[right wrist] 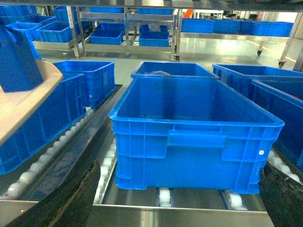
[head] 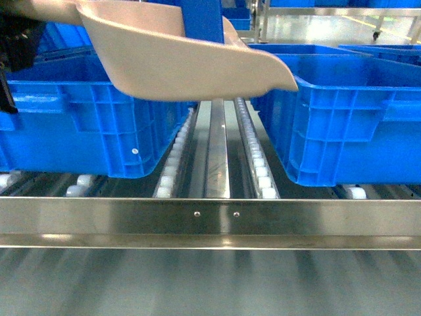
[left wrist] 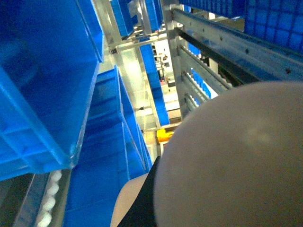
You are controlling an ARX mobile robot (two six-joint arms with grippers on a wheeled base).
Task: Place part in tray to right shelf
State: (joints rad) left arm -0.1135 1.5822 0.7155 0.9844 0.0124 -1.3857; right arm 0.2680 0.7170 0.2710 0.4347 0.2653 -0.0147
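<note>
The beige tray hangs tilted above the right shelf's roller tracks, between two blue crates. The blue part stands upright in it; the right wrist view shows the part on the tray at far left. My left gripper is shut on the tray's handle at the head view's left edge. In the left wrist view the tray's underside fills the lower right, with a dark finger against it. My right gripper is open, its fingers either side of the crate ahead, holding nothing.
A large blue crate sits on the rollers at right, another at left. The steel front rail runs across the shelf's front. More blue crates fill racks behind.
</note>
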